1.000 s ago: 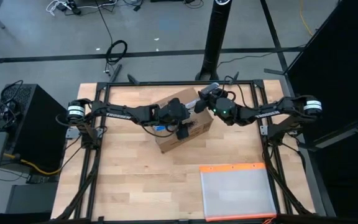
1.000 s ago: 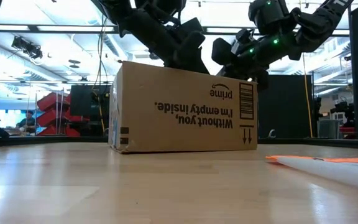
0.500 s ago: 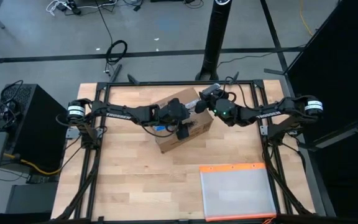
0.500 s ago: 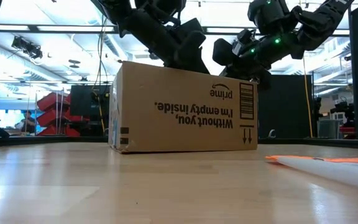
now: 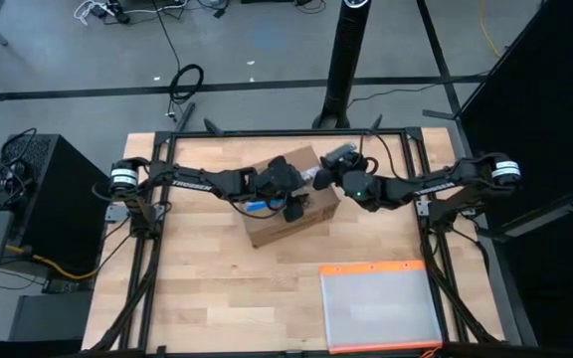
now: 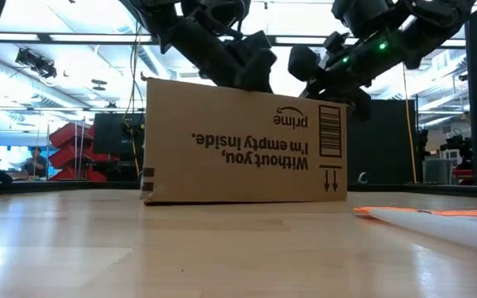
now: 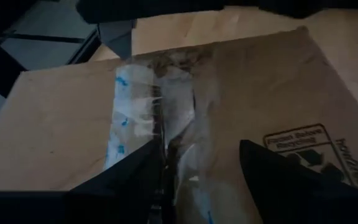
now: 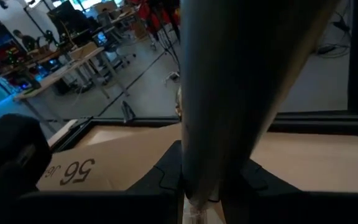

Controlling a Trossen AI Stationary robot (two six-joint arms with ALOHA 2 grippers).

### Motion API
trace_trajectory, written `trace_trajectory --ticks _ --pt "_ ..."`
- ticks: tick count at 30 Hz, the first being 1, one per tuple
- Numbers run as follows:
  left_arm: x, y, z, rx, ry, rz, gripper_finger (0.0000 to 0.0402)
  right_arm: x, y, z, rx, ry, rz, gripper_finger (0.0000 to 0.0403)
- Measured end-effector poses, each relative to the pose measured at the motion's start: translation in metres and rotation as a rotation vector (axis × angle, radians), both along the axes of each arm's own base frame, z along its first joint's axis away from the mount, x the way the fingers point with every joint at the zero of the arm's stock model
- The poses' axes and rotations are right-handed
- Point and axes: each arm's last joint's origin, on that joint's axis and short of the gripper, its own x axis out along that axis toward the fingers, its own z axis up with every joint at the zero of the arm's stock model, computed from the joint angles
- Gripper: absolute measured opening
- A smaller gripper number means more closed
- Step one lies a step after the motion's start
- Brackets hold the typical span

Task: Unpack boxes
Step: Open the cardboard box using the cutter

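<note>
The brown cardboard box stands on the wooden table, its printed side toward the low view. Clear tape runs along its top seam, and "56" is printed on top. My left gripper comes in from the table's left and hangs open over that seam. My right gripper comes in from the right, over the box's far right top, and is shut on a grey stick-like tool. My left gripper slants down from the table's left with one finger at the taped seam and the other on the flap beside it. I cannot tell whether the fingertips touch the cardboard. My right gripper pinches the grey tool's lower end between its two fingers. The tool's free end sticks out toward the table's far edge. Its lower tip is hidden under the fingers at the box's top.
A flat clear pouch with an orange edge lies at the table's near right. A black pillar stands beyond the far edge. Dark frame rails run along the table's left and right sides. Bare wood lies near and left of the box.
My right gripper has shifted a little toward the near edge and rolled, the tool going with it. The box has turned slightly on the table, and its near left corner has swung toward the left edge.
</note>
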Motion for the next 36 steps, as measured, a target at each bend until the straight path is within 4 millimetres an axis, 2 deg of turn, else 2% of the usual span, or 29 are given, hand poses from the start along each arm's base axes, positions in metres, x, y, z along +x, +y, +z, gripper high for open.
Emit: trace_trajectory --ticks 11,19,25,36 --pt "0.007 0.005 -0.006 -0.009 -0.049 0.012 0.0213 -0.014 0.013 0.005 0.068 -0.001 -0.011 0.0043" --pt "0.001 0.005 0.010 0.046 -0.070 -0.013 0.0213 -0.013 0.004 0.004 0.080 -0.007 -0.008 0.0043" --pt "0.002 0.003 0.032 0.056 -0.075 -0.029 0.0213 -0.013 -0.003 0.006 0.073 -0.009 -0.011 0.0043" --pt "0.018 -0.041 0.015 0.080 -0.028 -0.071 0.0213 -0.012 -0.022 0.009 0.086 -0.038 0.014 0.0043"
